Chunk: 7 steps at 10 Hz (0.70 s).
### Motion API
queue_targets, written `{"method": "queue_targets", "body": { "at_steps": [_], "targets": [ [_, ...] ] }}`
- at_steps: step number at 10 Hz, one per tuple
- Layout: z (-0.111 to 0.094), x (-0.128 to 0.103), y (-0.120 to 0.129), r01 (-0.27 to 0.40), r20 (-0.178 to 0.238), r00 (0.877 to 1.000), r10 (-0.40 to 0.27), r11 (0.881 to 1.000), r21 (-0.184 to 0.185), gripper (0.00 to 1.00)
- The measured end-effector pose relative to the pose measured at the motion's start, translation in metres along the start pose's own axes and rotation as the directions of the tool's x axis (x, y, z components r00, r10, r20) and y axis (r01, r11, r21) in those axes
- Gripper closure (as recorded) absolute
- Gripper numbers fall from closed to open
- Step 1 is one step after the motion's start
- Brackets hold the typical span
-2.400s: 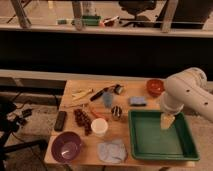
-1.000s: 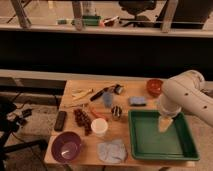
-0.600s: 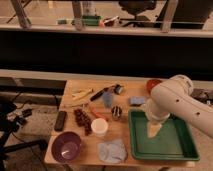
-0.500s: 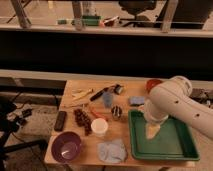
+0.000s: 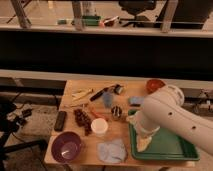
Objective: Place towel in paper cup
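Tool (image 5: 143, 142): two-finger type, jaws spread wide, nothing held. It hangs fingers-down over the left rim of the green tray (image 5: 169, 146), on the right side of the counter (image 5: 122, 134).

Towel (image 5: 112, 150): pale blue-grey cloth, lying rumpled at the counter's front edge, between the purple bowl (image 5: 67, 147) and the tray. Apart from the tool.

Paper cup (image 5: 99, 126): white, upright, mouth upward, just behind the towel.

Step in hand: approach to the towel. Recommended handling: carry on left and down, then pinch a raised fold near the cloth's middle so it bunches rather than trails, since the cloth is wider than the cup's mouth. Descend clear of the cup, which looks light enough to tip.

Change from earlier frames: arm has swung left from above the tray's middle to its left rim, nearer the towel. Towel, cup and bowl unmoved.
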Motion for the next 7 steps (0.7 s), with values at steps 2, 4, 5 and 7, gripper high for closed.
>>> {"method": "queue_targets", "body": {
  "at_steps": [2, 4, 5, 7],
  "targets": [
    [0.015, -0.016, 0.01, 0.052, 0.022, 0.998, -0.052, 0.998, -0.021, 0.2],
    [0.03, -0.029, 0.014, 0.092, 0.052, 0.995, -0.09, 0.995, -0.025, 0.2],
    [0.036, -0.037, 0.012, 0.107, 0.069, 0.992, -0.105, 0.994, -0.02, 0.2],
    [0.048, -0.051, 0.01, 0.111, 0.098, 0.989, -0.109, 0.994, -0.008, 0.2]
  ]
}}
